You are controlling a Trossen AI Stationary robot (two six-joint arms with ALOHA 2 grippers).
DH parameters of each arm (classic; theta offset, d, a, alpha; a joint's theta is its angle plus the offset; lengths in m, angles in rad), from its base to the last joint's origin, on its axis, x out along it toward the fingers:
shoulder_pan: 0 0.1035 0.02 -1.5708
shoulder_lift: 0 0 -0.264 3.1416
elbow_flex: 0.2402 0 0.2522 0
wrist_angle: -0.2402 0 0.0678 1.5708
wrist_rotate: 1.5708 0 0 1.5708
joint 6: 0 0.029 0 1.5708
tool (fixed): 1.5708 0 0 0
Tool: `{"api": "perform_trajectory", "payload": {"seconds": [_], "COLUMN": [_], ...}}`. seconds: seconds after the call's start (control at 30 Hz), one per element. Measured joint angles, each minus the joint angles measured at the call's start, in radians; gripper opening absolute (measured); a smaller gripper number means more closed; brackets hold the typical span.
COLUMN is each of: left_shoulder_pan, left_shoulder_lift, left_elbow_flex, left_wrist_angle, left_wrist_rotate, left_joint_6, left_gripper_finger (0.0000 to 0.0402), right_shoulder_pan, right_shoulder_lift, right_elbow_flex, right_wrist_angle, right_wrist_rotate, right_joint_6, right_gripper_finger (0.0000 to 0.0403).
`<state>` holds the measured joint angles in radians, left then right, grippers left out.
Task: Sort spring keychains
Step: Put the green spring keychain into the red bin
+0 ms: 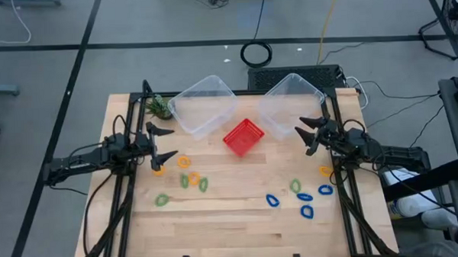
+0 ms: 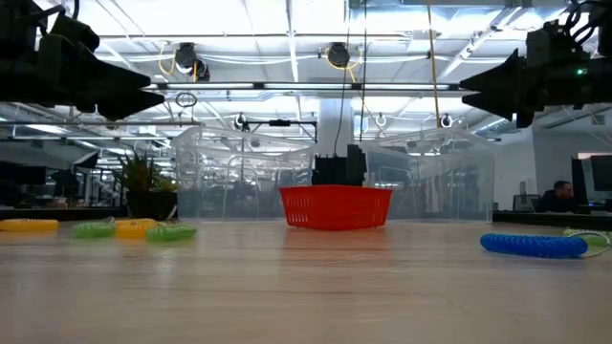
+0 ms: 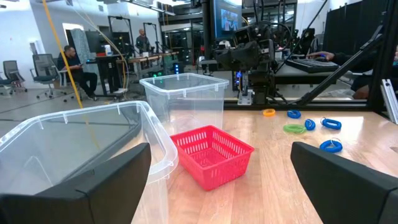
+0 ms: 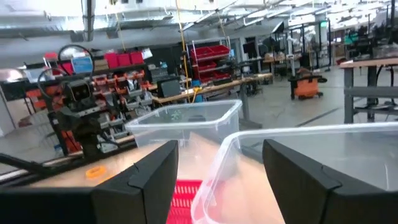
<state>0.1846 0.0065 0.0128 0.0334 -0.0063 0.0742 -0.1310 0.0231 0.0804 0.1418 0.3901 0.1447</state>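
Left hand idle, right hand moving over pale planked wood surface (image 1: 240, 220).
I see left hand (image 1: 162, 144) released, right hand (image 1: 309, 135) parted, empty; coiled oval spring keychains (image 1: 194, 180) lie scattered either side of red mesh basket (image 1: 243, 136).

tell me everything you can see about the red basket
The red basket is a small, square, open-topped bin of what looks like plastic mesh, with a solid rim. It stands upright and looks empty on the wooden table, turned at an angle, in the gap between the two clear bins. Its corners lie close to them; whether they touch is unclear. Neither gripper touches it.
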Motion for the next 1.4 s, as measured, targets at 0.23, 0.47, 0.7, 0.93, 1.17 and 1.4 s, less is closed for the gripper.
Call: {"api": "perform_trajectory", "payload": {"seconds": [0.23, 0.47, 0.7, 0.93, 1.17, 1.4], "left_shoulder_pan": [0.0, 0.0, 0.0, 0.0, 0.0, 0.0], "left_shoulder_lift": [0.0, 0.0, 0.0, 0.0, 0.0, 0.0], "left_elbow_flex": [0.0, 0.0, 0.0, 0.0, 0.0, 0.0], "left_wrist_angle": [0.0, 0.0, 0.0, 0.0, 0.0, 0.0], "left_wrist_rotate": [0.0, 0.001, 0.003, 0.004, 0.004, 0.004], "left_joint_6": [0.0, 0.0, 0.0, 0.0, 0.0, 0.0], "left_gripper_finger": [0.0395, 0.0395, 0.0395, 0.0395, 0.0395, 0.0395], "right_shoulder_pan": [0.0, 0.0, 0.0, 0.001, 0.002, 0.002], "right_shoulder_lift": [0.133, 0.35, 0.52, 0.656, 0.755, 0.87], "right_elbow_flex": [0.227, 0.494, 0.727, 0.939, 1.086, 1.249], "right_wrist_angle": [-0.15, -0.385, -0.649, -0.89, -1.094, -1.296], "right_wrist_rotate": [0.059, 0.054, 0.05, -0.063, -0.137, -0.249], "right_joint_6": [0.008, 0.098, 0.192, 0.253, 0.263, 0.307], "right_gripper_finger": [0.0235, 0.027, 0.0306, 0.0306, 0.0289, 0.0292]}}
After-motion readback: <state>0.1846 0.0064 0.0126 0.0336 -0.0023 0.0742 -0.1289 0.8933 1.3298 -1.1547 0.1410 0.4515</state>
